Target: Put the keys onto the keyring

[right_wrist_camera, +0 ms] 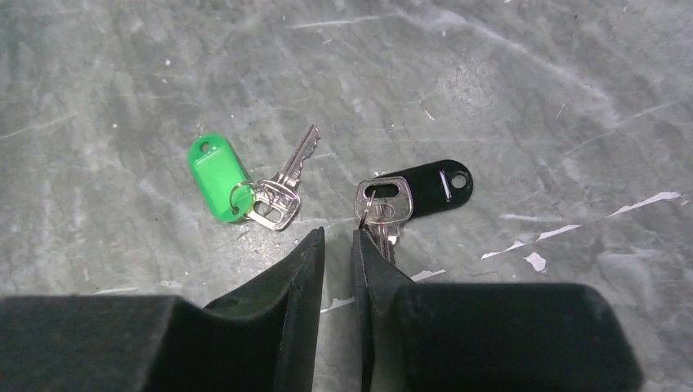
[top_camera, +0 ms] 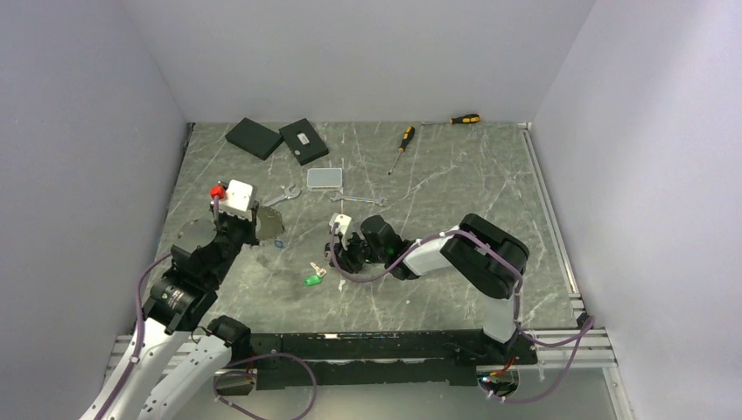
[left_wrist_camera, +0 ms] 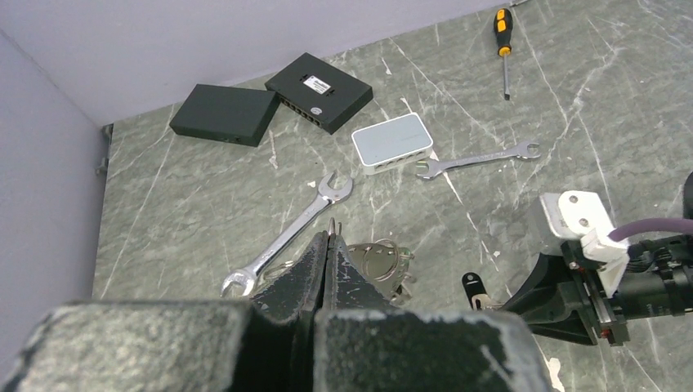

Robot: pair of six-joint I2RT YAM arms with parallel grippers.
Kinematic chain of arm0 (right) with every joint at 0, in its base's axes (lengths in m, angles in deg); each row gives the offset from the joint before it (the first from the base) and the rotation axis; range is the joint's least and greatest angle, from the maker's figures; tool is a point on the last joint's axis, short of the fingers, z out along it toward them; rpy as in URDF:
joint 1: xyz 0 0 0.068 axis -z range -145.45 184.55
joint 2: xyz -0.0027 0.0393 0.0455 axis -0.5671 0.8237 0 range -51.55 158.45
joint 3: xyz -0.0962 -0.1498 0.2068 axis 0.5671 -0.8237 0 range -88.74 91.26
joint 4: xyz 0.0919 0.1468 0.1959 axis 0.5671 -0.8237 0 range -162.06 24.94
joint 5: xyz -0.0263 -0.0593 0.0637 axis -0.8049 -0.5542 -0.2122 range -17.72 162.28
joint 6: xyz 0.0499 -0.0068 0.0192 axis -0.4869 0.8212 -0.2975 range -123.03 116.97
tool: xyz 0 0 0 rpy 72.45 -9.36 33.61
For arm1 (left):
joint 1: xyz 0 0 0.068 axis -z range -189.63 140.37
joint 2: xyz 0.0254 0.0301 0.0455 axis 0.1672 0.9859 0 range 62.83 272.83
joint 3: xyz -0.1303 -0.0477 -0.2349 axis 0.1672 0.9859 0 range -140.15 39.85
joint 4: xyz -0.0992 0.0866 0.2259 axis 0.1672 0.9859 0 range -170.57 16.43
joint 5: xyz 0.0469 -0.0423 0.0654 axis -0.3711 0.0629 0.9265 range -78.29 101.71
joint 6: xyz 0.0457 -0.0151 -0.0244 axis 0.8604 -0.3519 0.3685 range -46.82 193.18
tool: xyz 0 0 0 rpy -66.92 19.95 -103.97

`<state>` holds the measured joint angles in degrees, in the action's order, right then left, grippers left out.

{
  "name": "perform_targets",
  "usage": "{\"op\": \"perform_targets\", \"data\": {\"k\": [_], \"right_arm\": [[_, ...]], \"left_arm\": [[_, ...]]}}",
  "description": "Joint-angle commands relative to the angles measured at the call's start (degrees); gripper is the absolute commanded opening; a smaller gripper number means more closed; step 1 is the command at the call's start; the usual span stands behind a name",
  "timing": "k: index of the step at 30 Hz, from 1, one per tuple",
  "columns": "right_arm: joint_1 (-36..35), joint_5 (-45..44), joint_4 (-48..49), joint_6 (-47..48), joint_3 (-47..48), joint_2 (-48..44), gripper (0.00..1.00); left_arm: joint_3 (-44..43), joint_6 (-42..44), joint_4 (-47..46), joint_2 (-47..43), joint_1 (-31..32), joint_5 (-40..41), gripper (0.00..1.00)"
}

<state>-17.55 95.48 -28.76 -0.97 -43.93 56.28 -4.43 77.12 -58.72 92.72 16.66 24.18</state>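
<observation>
My left gripper (left_wrist_camera: 331,238) is shut on the thin wire of the keyring (left_wrist_camera: 386,241), which pokes out past its tips. A bunch of metal keys (left_wrist_camera: 372,273) hangs on the ring just right of the fingers. In the top view this gripper (top_camera: 261,229) is at the table's left. My right gripper (right_wrist_camera: 337,237) is low over the table, open by a narrow gap with nothing between its fingers. A key with a black tag (right_wrist_camera: 429,186) lies against its right fingertip. A key with a green tag (right_wrist_camera: 216,178) lies to the left, also visible in the top view (top_camera: 311,280).
Two silver spanners (top_camera: 282,196) (top_camera: 359,200) and a white box (top_camera: 325,178) with a grey top lie behind the grippers. Two black boxes (top_camera: 255,137) (top_camera: 304,140) and two screwdrivers (top_camera: 402,144) (top_camera: 462,119) are near the back wall. Walls close in left, right and back.
</observation>
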Motion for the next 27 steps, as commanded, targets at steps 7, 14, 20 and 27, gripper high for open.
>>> {"op": "perform_targets", "data": {"k": [7, 14, 20, 27], "right_arm": [[-0.7, -4.0, 3.3, 2.0, 2.6, 2.0, 0.21], [-1.1, -3.6, 3.6, 2.1, 2.8, 1.4, 0.24], [-1.8, -3.8, 2.3, 2.5, 4.1, 0.7, 0.31], [-2.1, -6.5, 2.2, 1.3, 5.1, 1.8, 0.32]], "left_arm": [[-0.5, 1.1, -3.7, 0.1, -0.1, -0.9, 0.00], [-0.5, 1.1, -3.8, 0.2, -0.1, -0.8, 0.00], [-0.5, 1.1, -3.7, 0.4, -0.2, -0.9, 0.00], [-0.5, 1.1, -3.8, 0.5, -0.3, -1.0, 0.00]]}}
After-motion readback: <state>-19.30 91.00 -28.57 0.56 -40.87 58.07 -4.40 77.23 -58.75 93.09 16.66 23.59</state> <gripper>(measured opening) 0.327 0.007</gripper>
